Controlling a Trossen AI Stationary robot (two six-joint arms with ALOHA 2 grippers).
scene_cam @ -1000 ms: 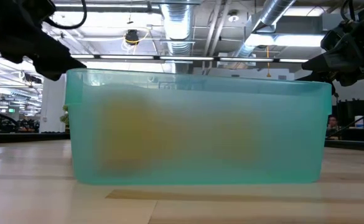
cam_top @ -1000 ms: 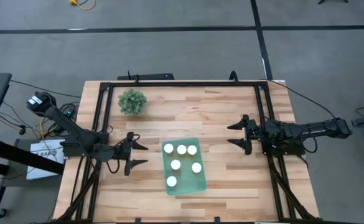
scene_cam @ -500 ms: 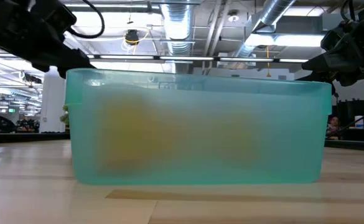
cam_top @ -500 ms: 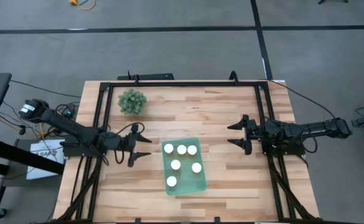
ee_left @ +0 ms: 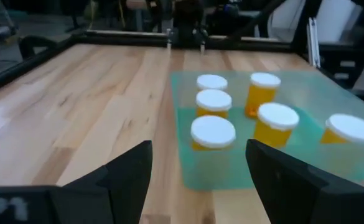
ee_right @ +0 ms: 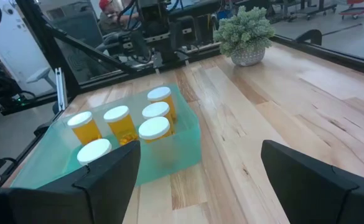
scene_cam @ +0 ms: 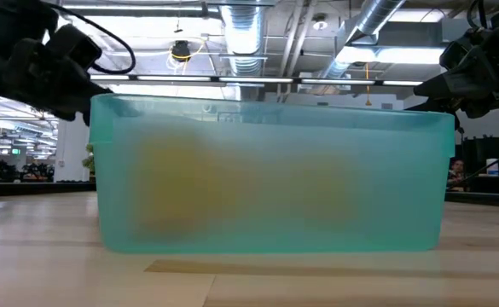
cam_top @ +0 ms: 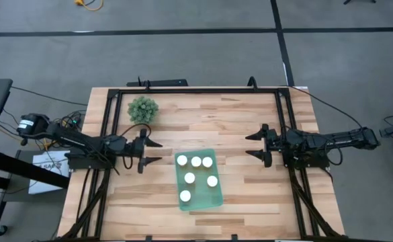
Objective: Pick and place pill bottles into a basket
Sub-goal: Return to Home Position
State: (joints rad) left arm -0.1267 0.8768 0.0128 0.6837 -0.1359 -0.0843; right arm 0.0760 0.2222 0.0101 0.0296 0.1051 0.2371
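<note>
1. A small bushy green plant (cam_top: 143, 109) in a pale pot stands near one corner of the table (cam_top: 209, 124).
2. A black frame (cam_top: 196, 91) borders its wooden top.
3. Silver ducts (scene_cam: 242, 34) run overhead.

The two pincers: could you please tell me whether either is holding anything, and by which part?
Nothing is held. The left pincer and right pincer are open and empty, either side of the teal tray holding all six pill bottles.
</note>
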